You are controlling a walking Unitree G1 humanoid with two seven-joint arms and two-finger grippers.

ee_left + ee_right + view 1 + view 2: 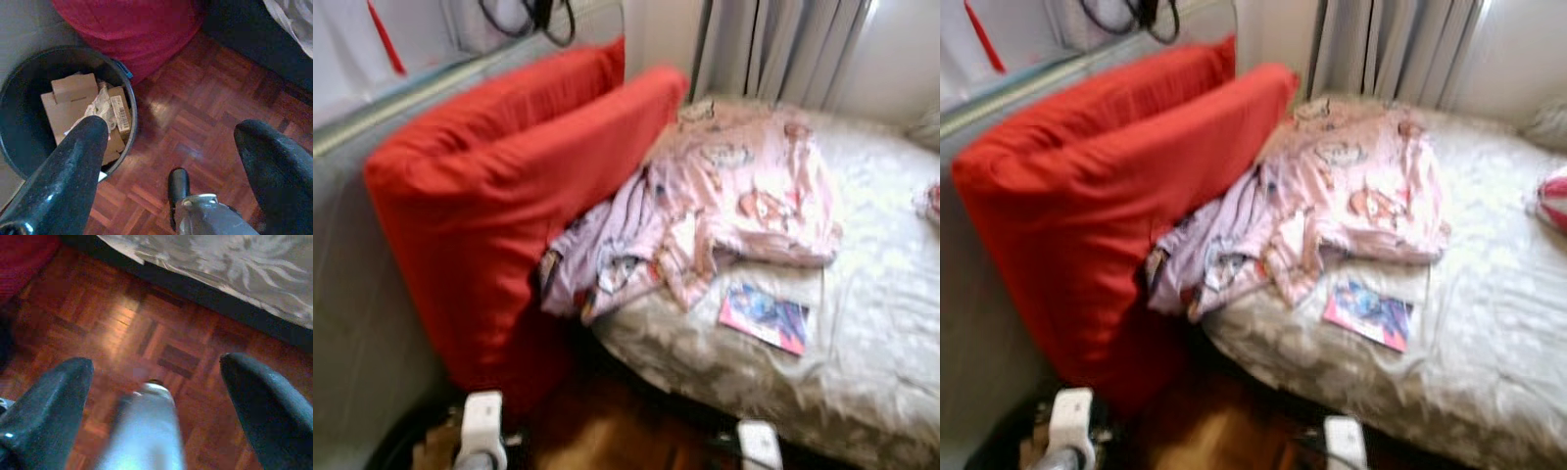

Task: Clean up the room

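A big red cushion [499, 206] is leaning against the grey wall [352, 294], its lower end resting on the floor just beside the bed [862, 323]; a heap of pink and lilac clothes [705, 206] is lying crumpled on the pale patterned bedspread, one end spilling over the mattress edge and touching the cushion; a small colourful booklet [766, 317] is lying flat just beside the heap, nearer the bed's edge; something red and white [1555, 201] is sitting at the far side of the bed, too blurred to tell what; curtains [773, 49] are hanging behind the bed.

Down low, the left gripper [171, 161] is hanging over the parquet floor [205, 98] with its fingers spread wide and holding nothing; a black bin [19, 88] with cardboard scraps [73, 105] inside is standing near it, against the cushion's base; the right gripper [156, 396] is hanging likewise, fingers apart and empty, above the floor near the dark bed frame [205, 293].
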